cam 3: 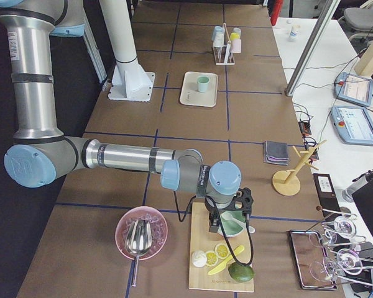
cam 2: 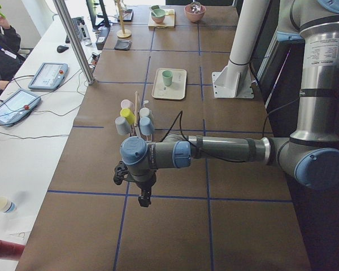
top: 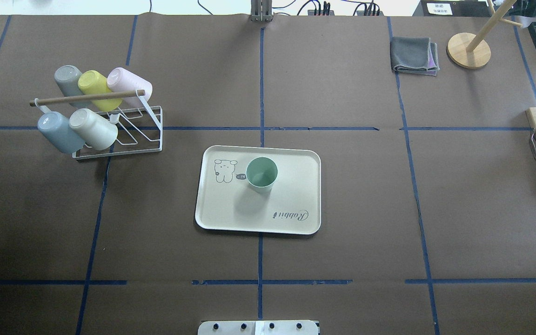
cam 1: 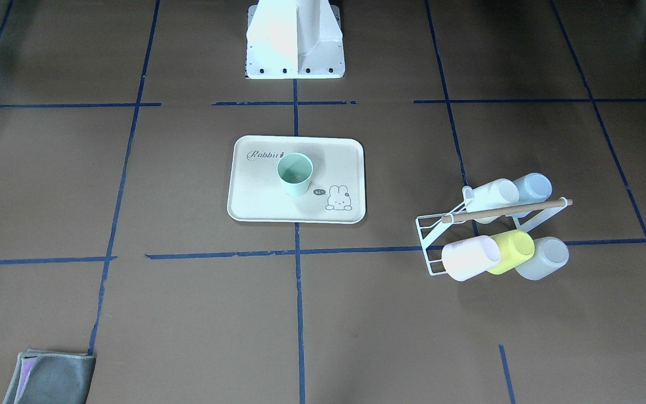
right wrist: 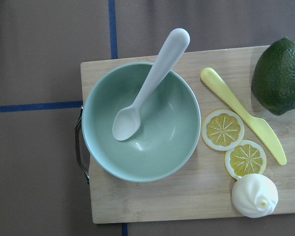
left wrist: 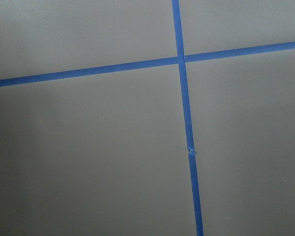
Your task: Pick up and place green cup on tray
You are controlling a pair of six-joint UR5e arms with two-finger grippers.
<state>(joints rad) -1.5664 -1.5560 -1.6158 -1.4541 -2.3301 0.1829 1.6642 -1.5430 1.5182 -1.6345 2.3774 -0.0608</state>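
Observation:
The pale mint-green cup stands upright on the cream "Rabbit" tray, near the tray's middle; it also shows from above on the tray. No gripper is near it. My left gripper hangs over bare brown table far from the tray, open. My right gripper hangs over a wooden board with a green bowl, also open.
A white wire rack holding several cups, including a yellow-green one, stands on the robot's left of the tray. A folded grey cloth and a wooden stand sit far right. The board carries a spoon, lemon slices and an avocado.

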